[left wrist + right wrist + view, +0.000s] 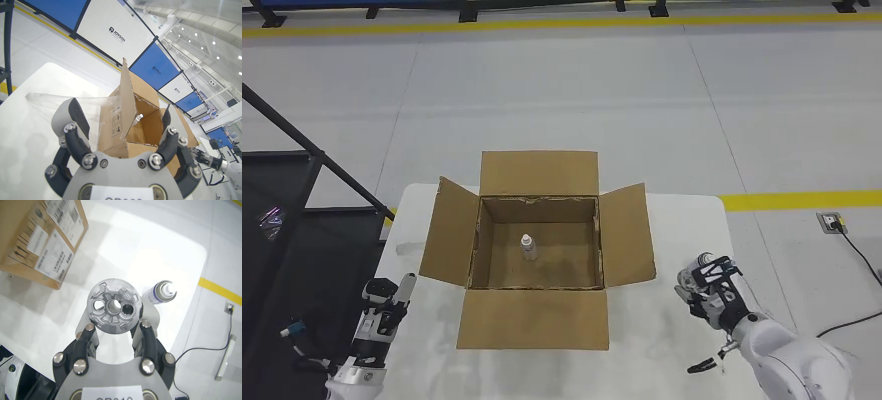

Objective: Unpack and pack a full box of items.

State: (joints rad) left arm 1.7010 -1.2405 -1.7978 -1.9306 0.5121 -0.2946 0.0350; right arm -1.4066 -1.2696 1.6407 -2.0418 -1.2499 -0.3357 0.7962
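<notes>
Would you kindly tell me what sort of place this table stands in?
Most likely a large factory or test hall: yellow lines mark the floor, blue and white partition panels fence the area, and lamps dot a high roof.

Bright, even overhead light — ceiling lamps point(213, 42) glare, the table point(692, 230) gleams white — wrist views bow at edges.

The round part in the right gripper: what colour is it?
The round cast metal part is dull silver-grey; the right wrist view shows it best.
</notes>
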